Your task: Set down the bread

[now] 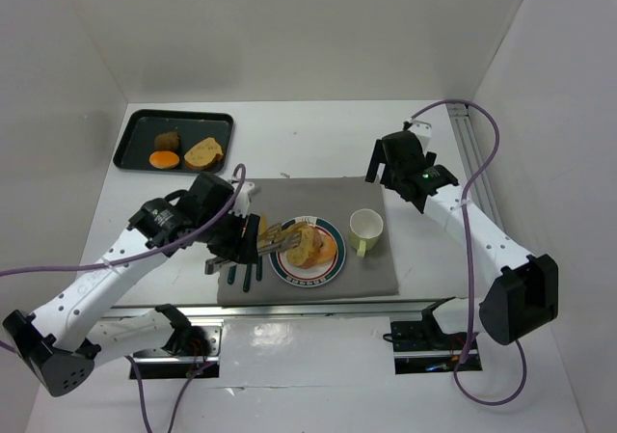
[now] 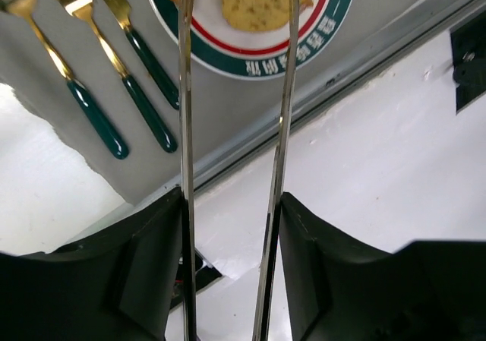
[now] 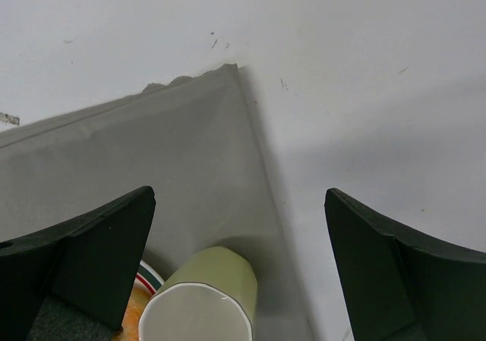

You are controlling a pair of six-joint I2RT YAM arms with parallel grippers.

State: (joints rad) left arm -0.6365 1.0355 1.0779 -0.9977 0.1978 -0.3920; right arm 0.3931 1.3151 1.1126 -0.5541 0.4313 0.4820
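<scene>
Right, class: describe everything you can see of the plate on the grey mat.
The plate is round, glossy like ceramic, white with a teal rim band, a thin red ring and white lettering. It lies flat on the grey mat, holding tan bread pieces. Metal tongs in the left gripper reach over it; a pale cup stands beside it.

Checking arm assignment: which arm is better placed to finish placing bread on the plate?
Left. The left gripper grips the tongs, whose tips straddle a bread slice over the plate. The right gripper hangs open and empty near the cup.
</scene>
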